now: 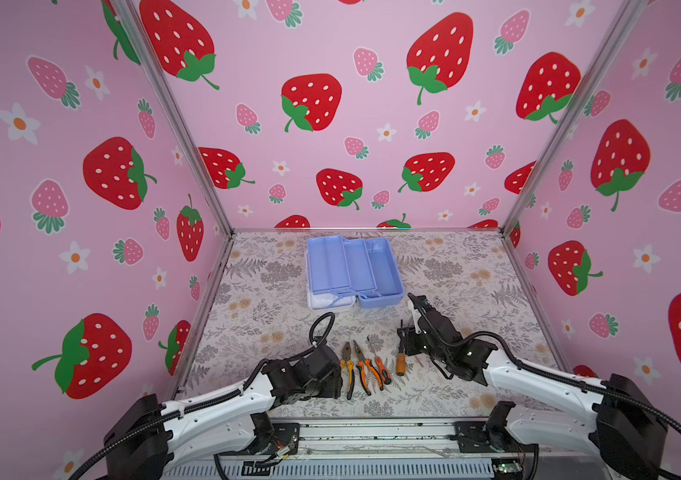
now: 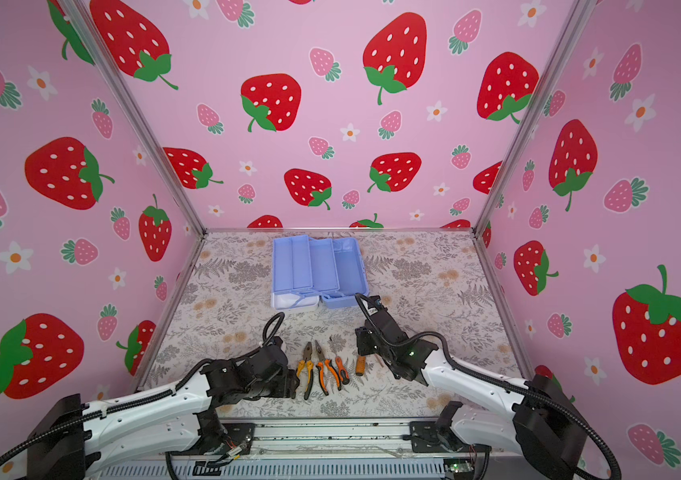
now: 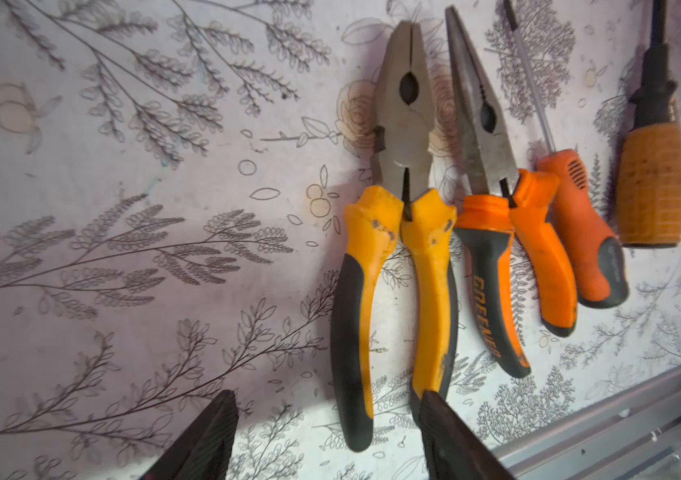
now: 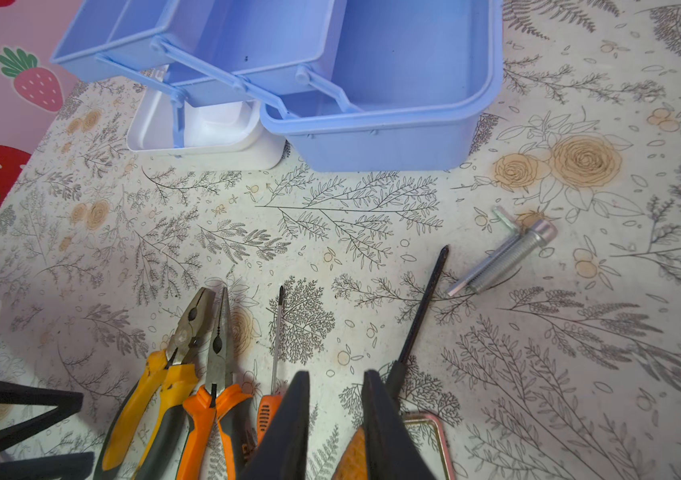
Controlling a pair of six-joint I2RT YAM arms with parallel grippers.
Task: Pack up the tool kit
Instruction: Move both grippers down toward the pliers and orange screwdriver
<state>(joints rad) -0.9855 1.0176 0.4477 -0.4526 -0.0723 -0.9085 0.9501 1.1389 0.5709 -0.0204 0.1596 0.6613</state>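
Note:
The tool kit (image 1: 355, 270) lies open at the back middle in both top views, its periwinkle trays spread out and its white lid (image 1: 328, 302) at the front left corner. Four tools lie in a row near the front edge: yellow-handled pliers (image 3: 393, 266), orange-handled long-nose pliers (image 3: 492, 249), an orange screwdriver (image 3: 580, 232) and an amber-handled screwdriver (image 3: 650, 187). My left gripper (image 3: 327, 395) is open low over the yellow pliers' handle ends, one handle lying between the fingers. My right gripper (image 4: 335, 374) is slightly open and empty, beside the amber screwdriver (image 4: 413, 328).
A silver bolt with a small hex key (image 4: 505, 253) lies on the floral mat right of the tools. A small pink-rimmed flat object (image 4: 426, 440) sits by the right fingers. The metal front rail (image 3: 621, 432) runs in front of the pliers' handles. Strawberry walls close in three sides.

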